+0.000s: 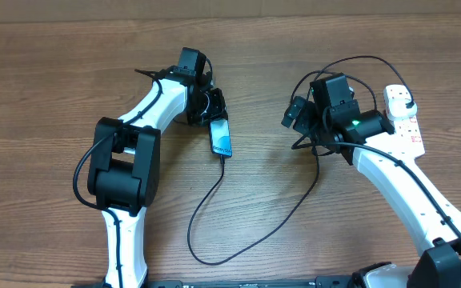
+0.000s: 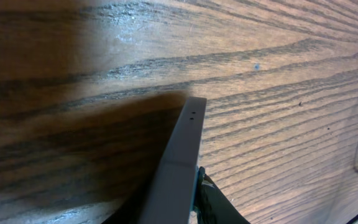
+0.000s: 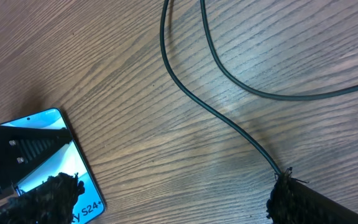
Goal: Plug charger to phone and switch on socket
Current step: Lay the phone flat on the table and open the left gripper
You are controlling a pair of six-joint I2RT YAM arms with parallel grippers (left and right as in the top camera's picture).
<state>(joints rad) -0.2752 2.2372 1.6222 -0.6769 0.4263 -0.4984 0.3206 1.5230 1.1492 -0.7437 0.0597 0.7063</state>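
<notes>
Two grippers: the left gripper [image 1: 213,108] clamps the phone [image 1: 221,136] at its far end, length running far-to-near; the right gripper [image 3: 173,186], fingers spread, hangs over the charger [image 3: 247,140] cable.

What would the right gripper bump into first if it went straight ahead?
Probably the wooden table: the right gripper points down at it, fingers open. The charger cable runs close to one finger, so it might brush that first; depth is unclear. The phone sits off to one side.

The left arm [image 1: 154,108] and right arm [image 1: 394,172] share white tubular links, chunky black joint housings and thin black cables, with a green light [image 1: 356,123] on the right wrist.
</notes>
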